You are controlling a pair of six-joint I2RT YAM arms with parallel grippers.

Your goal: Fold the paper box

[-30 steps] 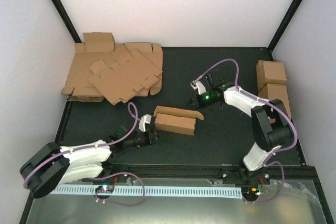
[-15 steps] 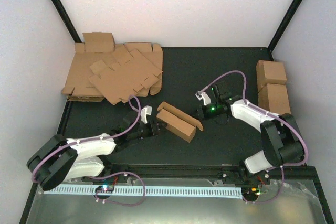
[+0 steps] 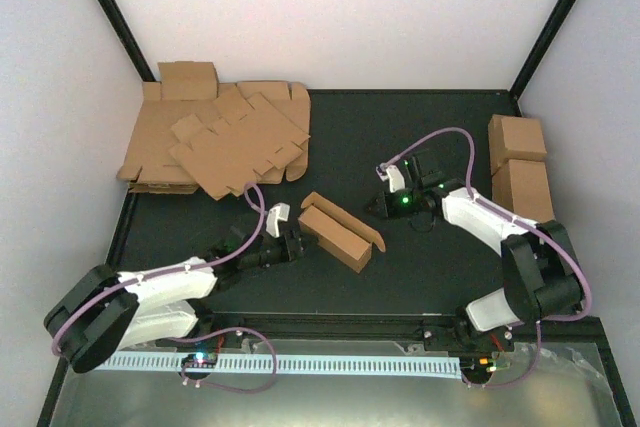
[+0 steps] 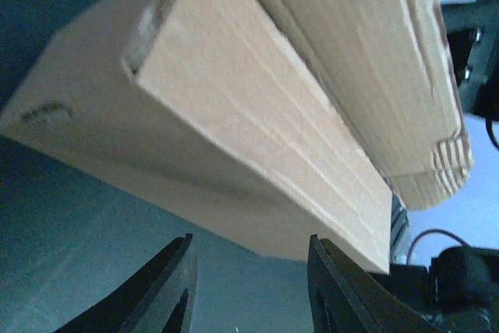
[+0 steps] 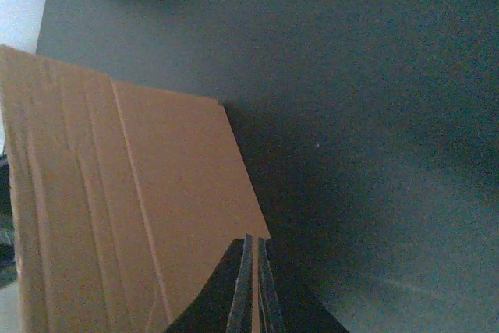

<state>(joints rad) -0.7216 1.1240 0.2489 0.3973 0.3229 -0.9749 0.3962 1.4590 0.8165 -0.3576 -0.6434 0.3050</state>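
Paper box (image 3: 338, 231): frame centre, lid ajar.
Left gripper (image 3: 297, 242): parted, empty; brace the left end.
Right gripper (image 5: 253, 249): clenched, empty; press lid squarely.

- The paper box (image 4: 257, 115) is showing plain brown cardboard, matt, with faint ribbed lines running along its panels.
- The tabletop (image 3: 430, 267) is looking dark, matt and finely grained.
- The heap of flat sheets (image 3: 220, 142) and the two cuboids (image 3: 517, 137) are showing the same dull brown cardboard.
- The left end effector (image 4: 249, 271) is showing black plastic with a slight sheen.
- The arm shells (image 3: 160, 292) are gleaming as smooth white plastic.
- The near panel (image 3: 330, 402) is shining like brushed metal.
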